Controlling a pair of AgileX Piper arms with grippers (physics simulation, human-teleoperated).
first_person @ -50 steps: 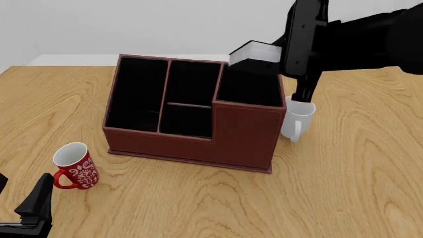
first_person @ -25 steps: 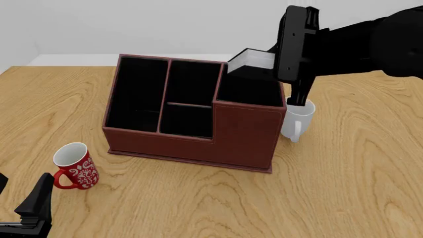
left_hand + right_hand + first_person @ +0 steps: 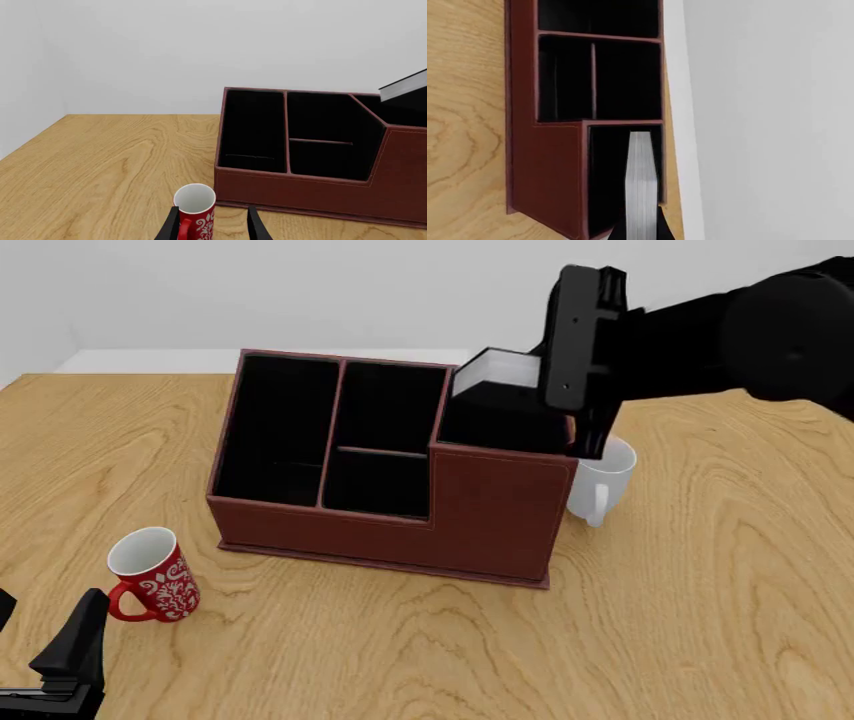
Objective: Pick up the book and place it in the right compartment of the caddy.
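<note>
Right gripper (image 3: 567, 390) was clamped on the book (image 3: 497, 372), held tilted over the right compartment (image 3: 501, 425) of the caddy (image 3: 441, 510), white page edges turned upward

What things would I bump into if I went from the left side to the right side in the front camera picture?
left gripper → red mug → caddy → white mug. The book and the right gripper hang over the caddy's right end, so they have no clear place in line.

black book (image 3: 497, 380), tilted, above right compartment (image 3: 501, 425)
</note>
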